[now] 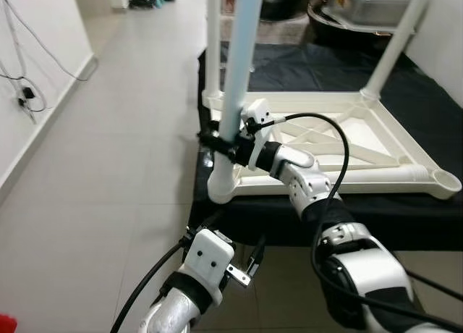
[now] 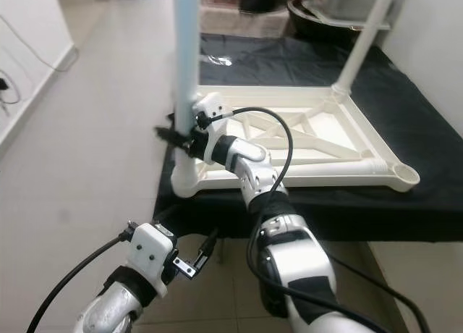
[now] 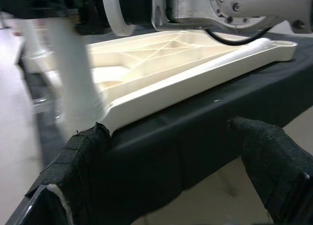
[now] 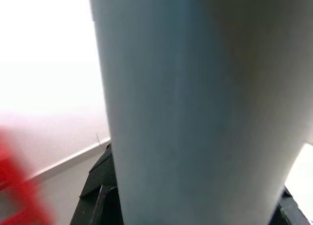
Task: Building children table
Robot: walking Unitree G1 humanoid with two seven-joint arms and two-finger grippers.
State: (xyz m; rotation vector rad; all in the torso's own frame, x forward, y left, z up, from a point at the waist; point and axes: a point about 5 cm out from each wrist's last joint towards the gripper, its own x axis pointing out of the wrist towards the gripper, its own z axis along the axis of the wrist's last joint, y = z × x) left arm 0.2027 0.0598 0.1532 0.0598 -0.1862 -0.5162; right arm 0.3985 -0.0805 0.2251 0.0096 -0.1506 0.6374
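Right gripper (image 1: 215, 140) clamped on the pale blue leg (image 1: 240, 51), fingers closed round it.
You've got the leg upright in the near-left corner socket (image 1: 221, 186) of the upside-down white table frame (image 1: 376, 159), on the black-draped table (image 1: 427, 94). Left gripper (image 3: 181, 151) hangs low, bottom centre, below the table edge, fingers spread wide, holding nothing. Two more white legs (image 1: 394, 47) stand at the far corners.

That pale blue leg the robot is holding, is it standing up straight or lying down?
Upright. The blue leg rises vertically from the corner socket of the upturned white tabletop, with the right gripper closed around it.
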